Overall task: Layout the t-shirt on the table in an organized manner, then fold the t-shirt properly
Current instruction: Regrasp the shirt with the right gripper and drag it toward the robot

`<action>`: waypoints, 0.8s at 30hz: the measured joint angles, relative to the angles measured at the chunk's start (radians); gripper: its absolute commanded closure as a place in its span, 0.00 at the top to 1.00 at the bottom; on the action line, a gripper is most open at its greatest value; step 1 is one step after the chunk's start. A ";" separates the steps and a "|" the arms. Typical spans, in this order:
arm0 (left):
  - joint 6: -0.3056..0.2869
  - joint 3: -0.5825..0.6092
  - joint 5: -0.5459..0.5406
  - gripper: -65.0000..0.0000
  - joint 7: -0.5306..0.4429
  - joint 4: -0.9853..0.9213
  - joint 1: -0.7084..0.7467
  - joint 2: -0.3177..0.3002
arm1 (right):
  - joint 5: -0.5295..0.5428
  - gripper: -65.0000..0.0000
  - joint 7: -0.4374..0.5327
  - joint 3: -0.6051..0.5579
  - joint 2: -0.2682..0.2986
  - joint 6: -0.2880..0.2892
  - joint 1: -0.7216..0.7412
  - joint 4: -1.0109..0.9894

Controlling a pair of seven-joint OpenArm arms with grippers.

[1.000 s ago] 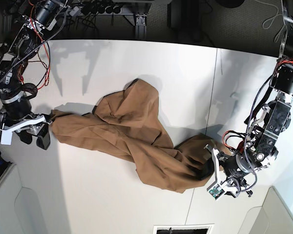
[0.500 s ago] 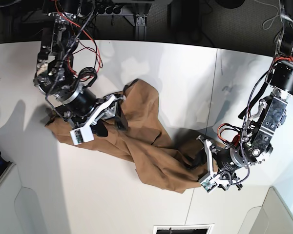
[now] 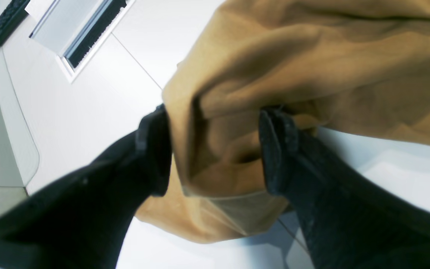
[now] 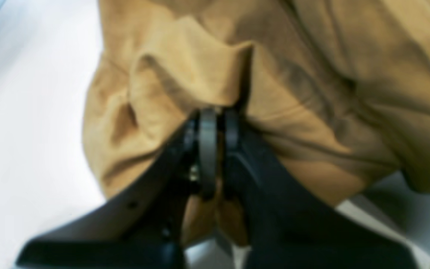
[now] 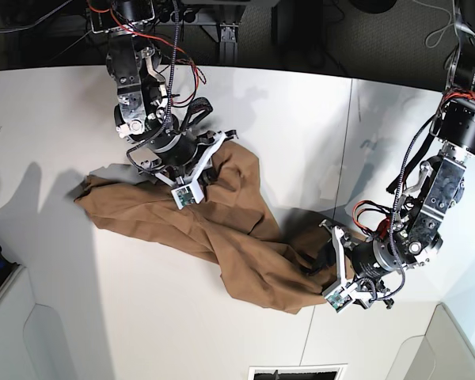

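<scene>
The tan t-shirt (image 5: 222, 229) lies crumpled on the white table (image 5: 301, 134), stretched from the left toward the lower right. My right gripper (image 5: 207, 163) sits at the shirt's upper bunch. The right wrist view shows this gripper (image 4: 217, 123) shut on a pinched fold of the t-shirt (image 4: 312, 74). My left gripper (image 5: 328, 266) is at the shirt's lower right end. In the left wrist view it (image 3: 215, 149) stands open, its black fingers (image 3: 155, 149) straddling a fold of the t-shirt (image 3: 312, 56) without pinching it.
A thin dark seam (image 5: 344, 182) runs down the table right of the shirt. A rectangular slot (image 5: 297, 372) sits at the near edge. Grey rounded panels (image 5: 32, 340) fill the near corners. Cables and a dark frame (image 5: 222, 24) line the far edge.
My right arm has swung from the shirt's left end to its upper bunch and has shut on the cloth there. The left arm edged slightly into the shirt's lower right end, jaws still open.
</scene>
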 measured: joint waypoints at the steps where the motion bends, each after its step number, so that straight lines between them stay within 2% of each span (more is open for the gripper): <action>1: 0.016 0.000 0.010 0.58 0.000 0.000 0.000 0.000 | -0.010 0.00 -0.040 0.000 0.000 0.001 0.000 0.019; 4: 0.070 0.000 0.050 0.58 -0.005 -0.001 0.000 0.000 | -0.019 0.00 -0.163 0.000 0.009 0.006 -0.013 0.106; 9: 0.082 -0.001 0.069 0.58 -0.046 -0.053 0.000 0.003 | -0.019 0.00 -0.169 0.000 0.055 0.006 -0.109 0.320; 16: 0.067 -0.001 0.069 0.58 -0.055 -0.179 0.000 0.046 | -0.013 0.00 -0.168 0.019 0.150 0.004 -0.233 0.525; 19: 0.018 -0.001 0.067 0.58 -0.066 -0.243 0.000 0.066 | -0.013 0.00 -0.169 0.071 0.152 0.004 -0.282 0.578; 24: 0.014 -0.001 0.067 0.58 -0.111 -0.356 0.000 0.090 | 0.060 0.00 -0.168 0.170 0.150 0.014 -0.372 0.654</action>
